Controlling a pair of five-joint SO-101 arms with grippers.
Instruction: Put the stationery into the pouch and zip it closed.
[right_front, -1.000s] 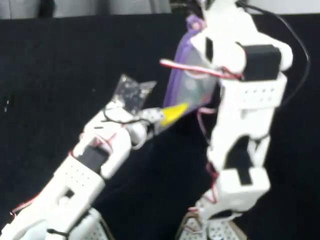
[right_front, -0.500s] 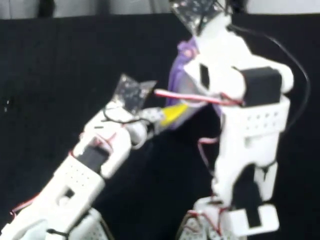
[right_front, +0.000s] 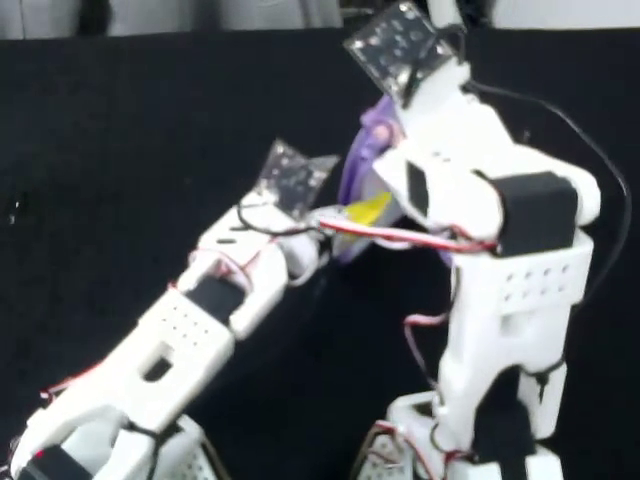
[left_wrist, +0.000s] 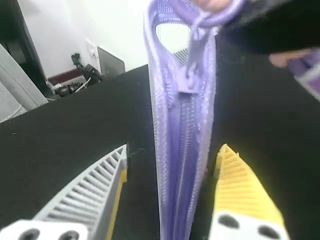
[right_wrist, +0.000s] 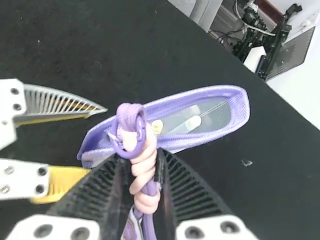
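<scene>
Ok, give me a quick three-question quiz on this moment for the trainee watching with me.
1. True or false: the purple pouch lies flat on the black table.
2. What does the right gripper hold? A) a pen B) the pouch's pull cord C) nothing
3. Fill in: the pouch stands between the left gripper's ____ jaws.
Key: 1 false, it is held up by its cord; 2 B; 3 open.
</scene>
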